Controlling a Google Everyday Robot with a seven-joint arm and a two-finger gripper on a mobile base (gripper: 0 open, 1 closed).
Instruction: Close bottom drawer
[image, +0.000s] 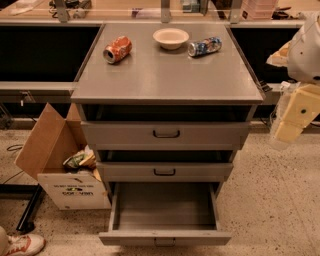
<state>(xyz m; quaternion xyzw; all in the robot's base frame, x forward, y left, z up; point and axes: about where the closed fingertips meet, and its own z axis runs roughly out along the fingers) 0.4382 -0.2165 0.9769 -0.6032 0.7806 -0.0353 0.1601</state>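
The bottom drawer (165, 210) of the grey metal cabinet (165, 80) is pulled far out, and its tray is empty. Its front panel (165, 238) sits at the bottom edge of the view with a small handle at centre. The two drawers above, the top drawer (166, 134) and the middle drawer (165, 171), stand slightly out. My gripper (295, 117) is at the right edge, beside the cabinet's right side and level with the top drawer, well above and to the right of the bottom drawer.
On the cabinet top lie an orange can (117, 49) on its side, a cream bowl (171, 38) and a blue can (204, 46) on its side. An open cardboard box (60, 165) with rubbish stands left of the cabinet. A shoe (22, 244) shows at bottom left.
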